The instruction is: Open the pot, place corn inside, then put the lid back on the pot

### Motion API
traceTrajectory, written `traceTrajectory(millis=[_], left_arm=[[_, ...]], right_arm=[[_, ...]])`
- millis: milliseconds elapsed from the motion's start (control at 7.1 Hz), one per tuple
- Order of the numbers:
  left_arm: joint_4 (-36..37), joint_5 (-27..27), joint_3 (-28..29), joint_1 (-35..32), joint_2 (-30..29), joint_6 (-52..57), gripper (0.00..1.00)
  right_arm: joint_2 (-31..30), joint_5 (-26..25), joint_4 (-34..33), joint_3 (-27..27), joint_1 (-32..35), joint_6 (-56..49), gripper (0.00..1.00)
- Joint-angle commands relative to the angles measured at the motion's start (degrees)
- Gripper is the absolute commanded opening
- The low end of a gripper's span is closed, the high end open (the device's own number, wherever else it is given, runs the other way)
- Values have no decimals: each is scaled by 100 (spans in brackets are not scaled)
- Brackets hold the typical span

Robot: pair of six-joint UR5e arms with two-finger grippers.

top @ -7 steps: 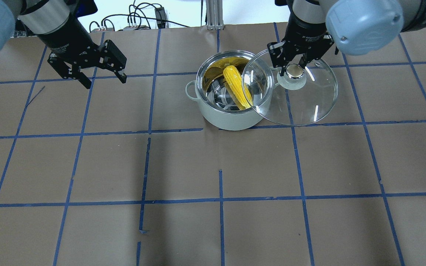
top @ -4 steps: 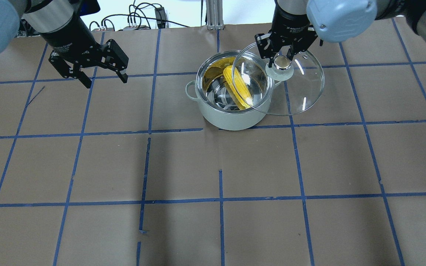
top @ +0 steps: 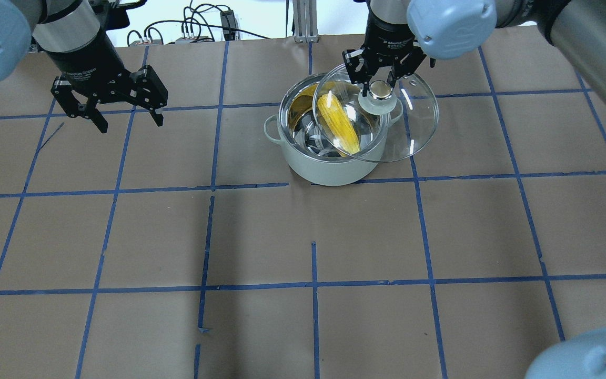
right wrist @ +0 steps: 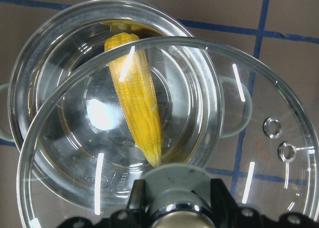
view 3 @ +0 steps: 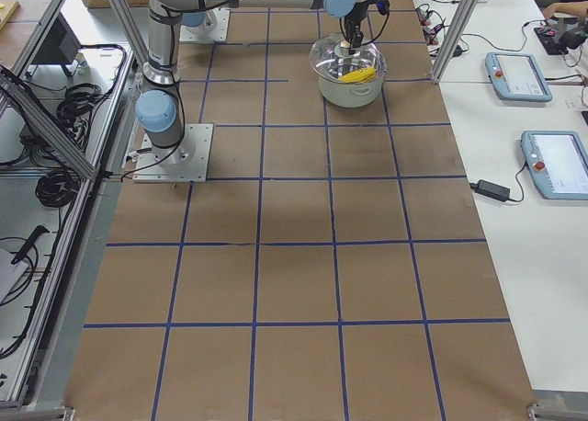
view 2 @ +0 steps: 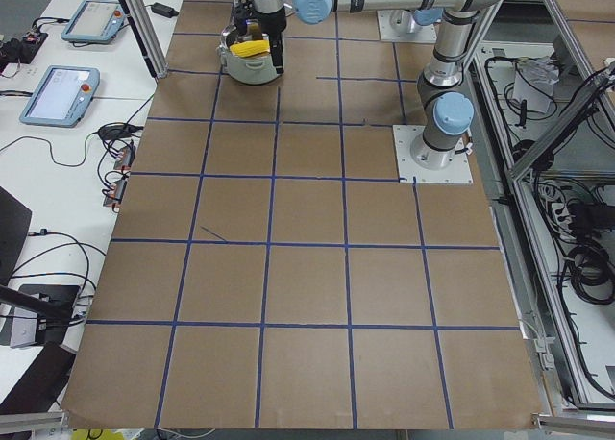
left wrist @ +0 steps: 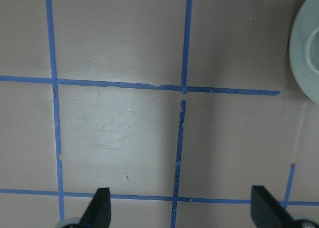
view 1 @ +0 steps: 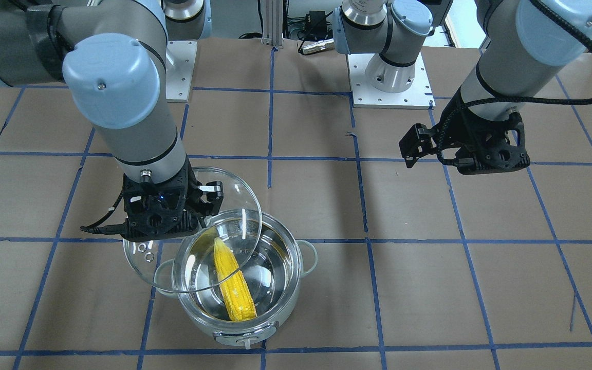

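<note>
The mint-white pot (top: 329,171) stands open at the table's back middle, with the yellow corn (top: 336,120) lying inside, tip away from the front tab. My right gripper (top: 380,88) is shut on the knob of the glass lid (top: 413,118) and holds it just above the pot, offset to my right, covering about half the opening. In the right wrist view the corn (right wrist: 137,98) shows through the lid (right wrist: 249,138) above the pot's rim (right wrist: 30,88). My left gripper (top: 132,123) is open and empty, well to the pot's left; its fingertips (left wrist: 99,208) hover over bare table.
Brown paper with blue tape grid lines covers the table. The arm bases on white plates (view 1: 391,97) stand at the robot's side. Cables (top: 203,26) lie beyond the far edge. The pot's edge (left wrist: 306,54) shows at the right of the left wrist view.
My right gripper has carried the lid leftward, so it now overlaps far more of the pot's opening. My left gripper has drifted slightly left, still open.
</note>
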Motion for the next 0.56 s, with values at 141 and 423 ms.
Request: traceTrajectory(millis=[141,423], left_arm=[[7,-6,5,0,-5,-11,100],[16,-15,-3,0,-5,-11,100]], right_arm=[[397,63,-18,-271,198,68,34],[616,54,-62,-499,233,129,34]])
